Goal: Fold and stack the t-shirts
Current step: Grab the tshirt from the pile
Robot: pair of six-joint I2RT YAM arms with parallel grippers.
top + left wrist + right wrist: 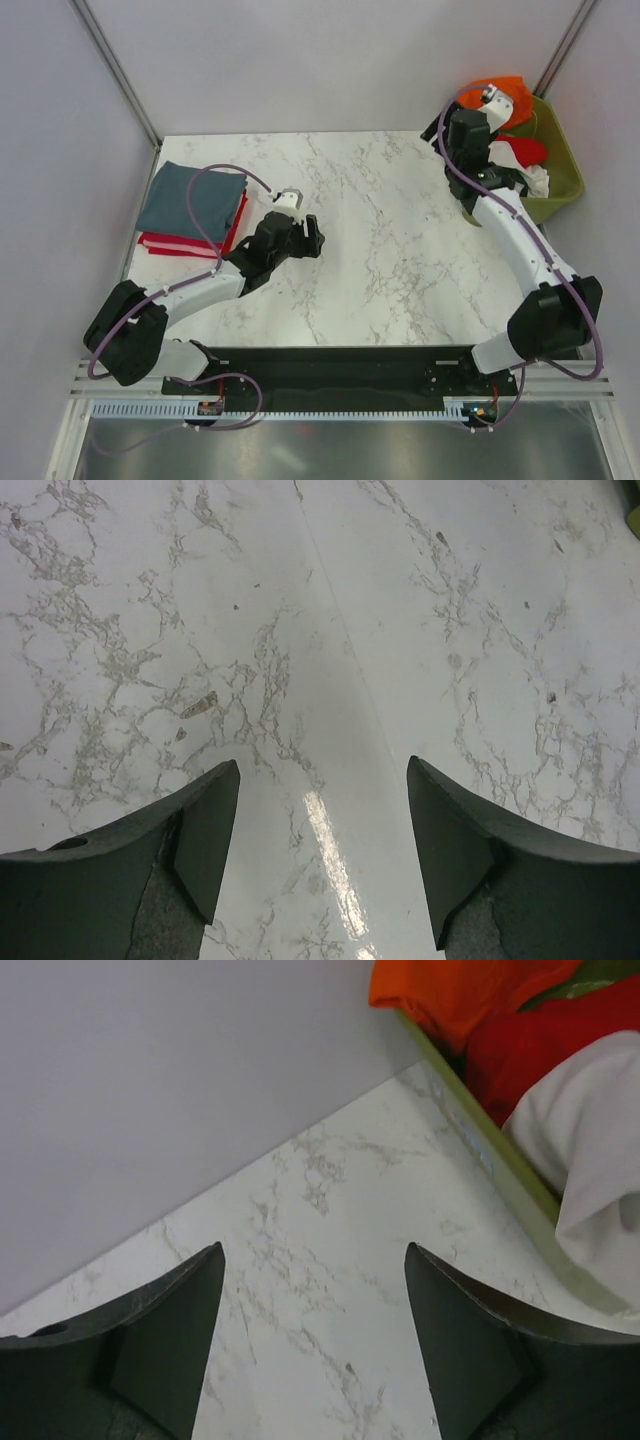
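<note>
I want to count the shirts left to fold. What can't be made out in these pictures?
Top view: the right arm covers much of the bin, so the shirts inside cannot be counted.
Top view: the grey-blue shirt hides how many red shirts lie beneath.
Right wrist view: the white shirt is cut off by the edge.
Left wrist view: only the table shows; no shirts.

I see a white bench (400, 250) with grey veins like marble. Plain pale grey walls (330, 60) stand on three sides of it. A thin metal pole (115, 70) stands at each back corner. A black plate (340, 372) lies along the near edge. Light makes a bright streak (325, 830) on the bench top.
</note>
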